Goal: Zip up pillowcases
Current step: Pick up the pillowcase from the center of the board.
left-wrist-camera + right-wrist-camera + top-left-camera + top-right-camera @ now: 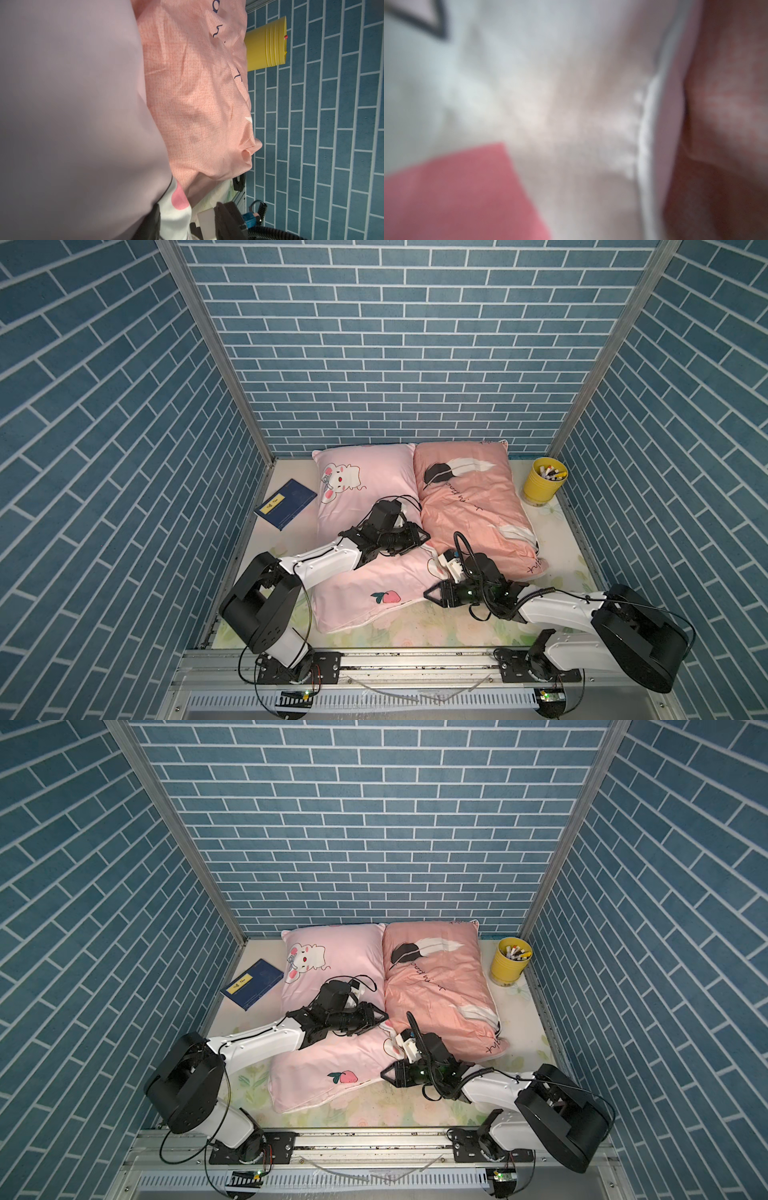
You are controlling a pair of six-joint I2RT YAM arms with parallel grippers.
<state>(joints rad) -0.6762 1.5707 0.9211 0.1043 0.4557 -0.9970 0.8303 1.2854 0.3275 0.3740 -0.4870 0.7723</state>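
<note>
The pale pink pillowcase with a bunny print lies left of centre in both top views, bent under my left arm. The salmon pillowcase with feathers and script lies beside it on the right. My left gripper rests on the pale pink one's right edge. In the left wrist view a white fold with a pink spot fills the space between its fingers. My right gripper lies sideways at that pillow's near right corner. The right wrist view is a blur of white cloth and a seam; its jaws are hidden.
A blue book lies at the left on the floral mat. A yellow cup of pens stands at the back right. Blue brick walls close in three sides. A metal rail runs along the front.
</note>
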